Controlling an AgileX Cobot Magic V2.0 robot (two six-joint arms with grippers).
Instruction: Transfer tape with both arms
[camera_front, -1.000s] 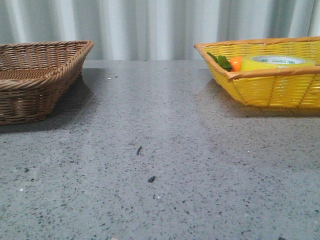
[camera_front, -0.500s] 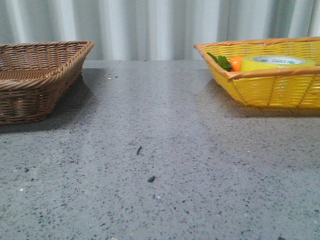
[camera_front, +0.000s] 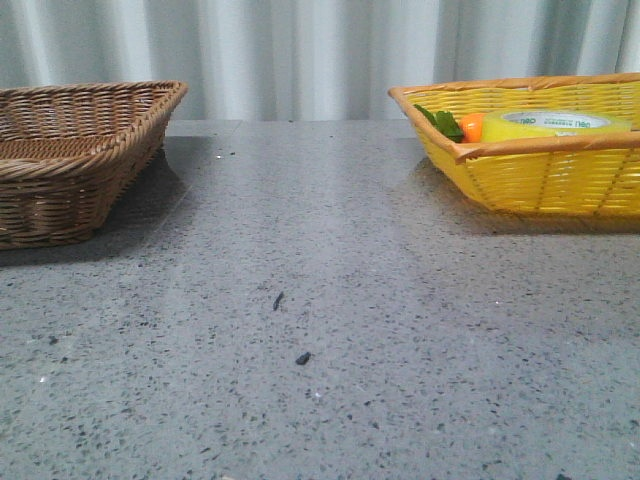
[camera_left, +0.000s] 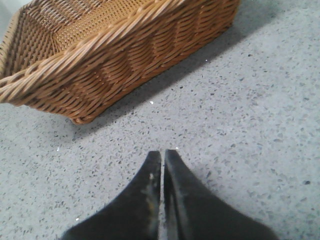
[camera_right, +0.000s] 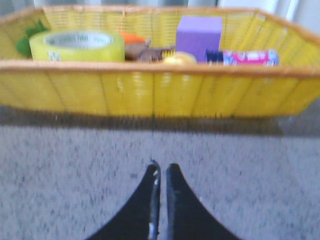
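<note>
Waiting untouched in the yellow basket (camera_right: 150, 95) just ahead of the closed, empty right gripper (camera_right: 161, 170), the tape (camera_right: 76, 46) awaits pickup; the left gripper (camera_left: 162, 156), likewise closed and empty, faces the wicker basket (camera_left: 115, 55).

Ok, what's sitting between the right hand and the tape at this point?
In the right wrist view: bare table, then the yellow basket near wall. The tape lies inside, behind that wall; the right hand is shut, outside it.

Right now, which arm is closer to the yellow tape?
Right. The right end effector faces the yellow basket holding the tape; the left end effector sits by the brown basket.
</note>
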